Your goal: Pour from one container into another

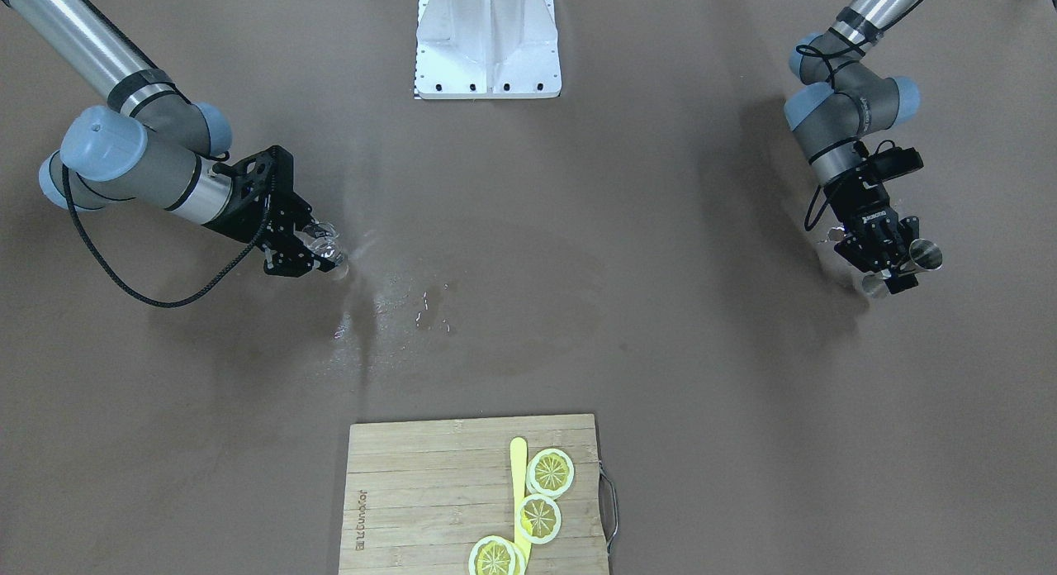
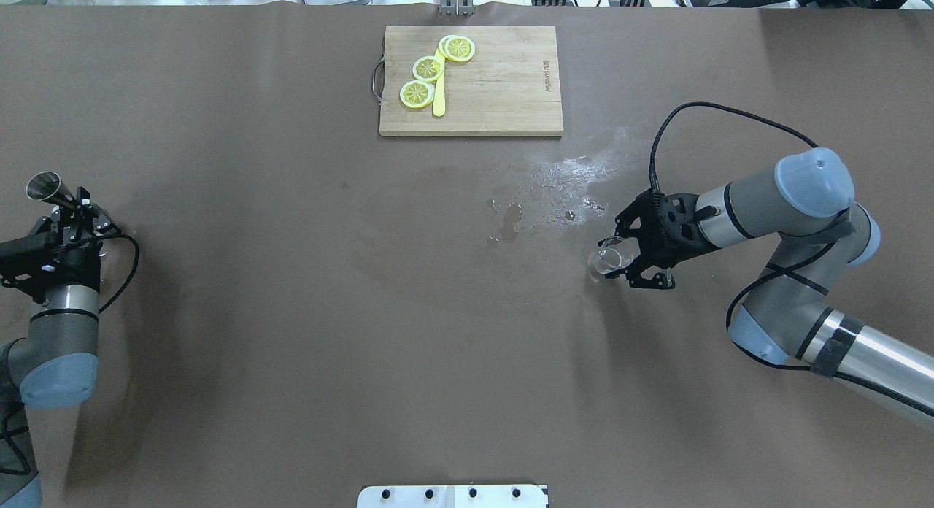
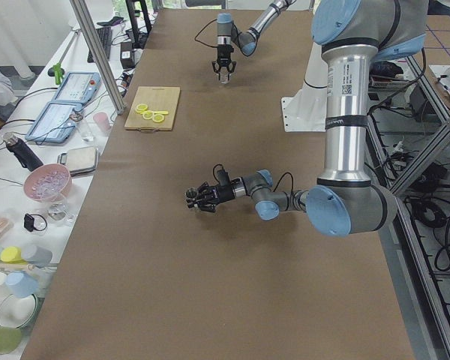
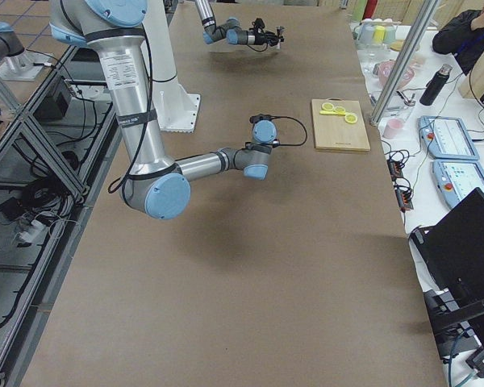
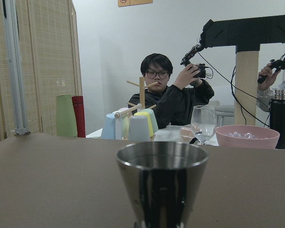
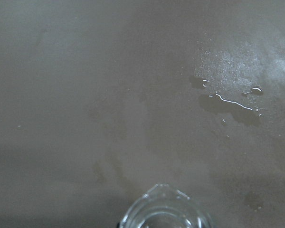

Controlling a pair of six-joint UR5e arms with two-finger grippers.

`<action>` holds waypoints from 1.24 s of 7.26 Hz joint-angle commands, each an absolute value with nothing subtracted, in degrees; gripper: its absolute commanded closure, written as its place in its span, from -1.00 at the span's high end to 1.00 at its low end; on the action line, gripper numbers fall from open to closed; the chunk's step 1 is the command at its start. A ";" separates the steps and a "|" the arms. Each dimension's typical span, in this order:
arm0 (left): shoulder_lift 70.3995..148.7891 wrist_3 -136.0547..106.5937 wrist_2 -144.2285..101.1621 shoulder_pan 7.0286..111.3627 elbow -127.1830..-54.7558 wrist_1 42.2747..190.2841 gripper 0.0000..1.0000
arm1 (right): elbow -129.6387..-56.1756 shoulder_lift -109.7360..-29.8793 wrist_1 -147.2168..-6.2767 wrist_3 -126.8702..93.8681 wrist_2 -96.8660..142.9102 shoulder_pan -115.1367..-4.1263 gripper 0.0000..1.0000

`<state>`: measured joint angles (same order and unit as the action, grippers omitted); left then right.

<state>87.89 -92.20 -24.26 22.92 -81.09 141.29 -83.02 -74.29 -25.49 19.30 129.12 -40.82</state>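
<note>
Toward the table's (image 2: pixel 292 311) left edge the left gripper (image 2: pixel 69 205) clamps the jigger (image 2: pixel 45 188), the right gripper (image 2: pixel 631 256) clamps the beaker (image 2: pixel 611 256) well apart, and pouring is already over.

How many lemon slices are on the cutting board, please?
3 slices on the board, along the yellow stick: one nearest the robot, one in the middle, one farthest away, which may overlap another hidden slice.

Brown table (image 2: pixel 292 311), wide and flat. A wooden cutting board (image 2: pixel 503 92) sits at the far edge, centre. Just near-right of it, a wet patch (image 2: pixel 569 176) glistens. A white base plate (image 2: pixel 452 495) sits at the near edge.
</note>
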 commanded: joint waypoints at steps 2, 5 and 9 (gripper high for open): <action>89.99 -92.37 -24.35 22.85 -79.11 141.24 -0.65 | -83.94 -75.50 -25.49 18.38 129.55 -40.61 -1.00; 90.18 -92.37 -24.61 22.85 -79.19 141.33 0.37 | -83.93 -75.50 -25.49 16.35 129.81 -38.77 -1.00; 90.00 -92.29 -24.17 22.68 -79.72 141.33 0.97 | -85.87 -76.73 -25.58 14.16 131.04 -37.88 -1.00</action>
<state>90.09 -92.32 -24.27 22.73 -79.49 141.27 -85.53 -76.34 -25.56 15.22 130.94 -38.21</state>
